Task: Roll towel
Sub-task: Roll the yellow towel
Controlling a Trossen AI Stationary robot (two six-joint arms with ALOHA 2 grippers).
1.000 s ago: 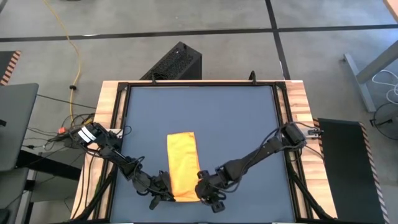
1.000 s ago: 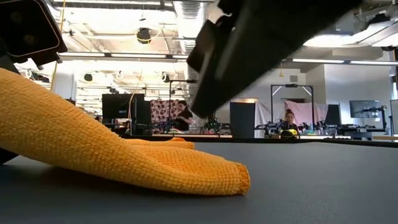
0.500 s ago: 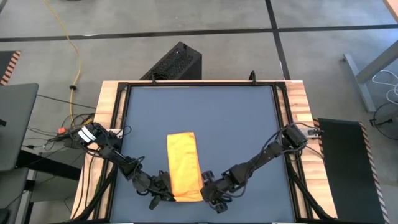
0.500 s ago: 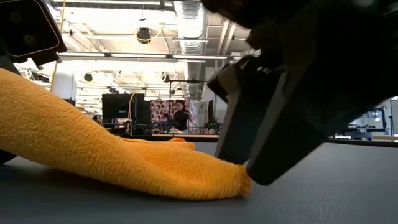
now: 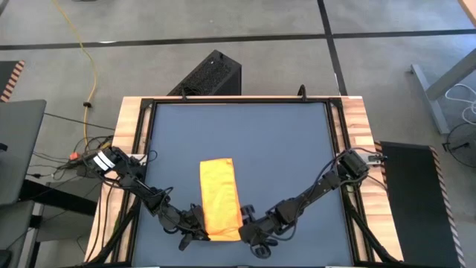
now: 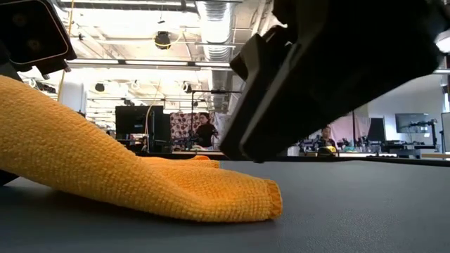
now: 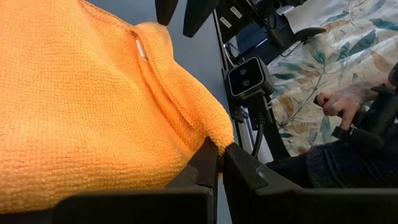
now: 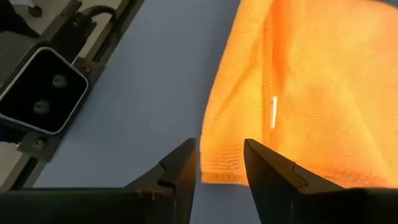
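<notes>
A dark table mat (image 5: 282, 149) sits over grey floor (image 5: 223, 22). The towel (image 5: 220, 197) strip runs top-to-bottom at lower centre. The left gripper (image 5: 199, 232) pinches its bottom-left corner; the right gripper (image 5: 245, 223) gapes beside it.

towel (image 5: 219, 198): lying on the table (image 5: 282, 141), toward six o'clock of its middle
left gripper (image 5: 201, 234): sitting at the towel's seven o'clock corner
right gripper (image 5: 247, 223): sitting at its five o'clock corner

No text, label, brand or number can be read anywhere (the distant room's screens are too small).
</notes>
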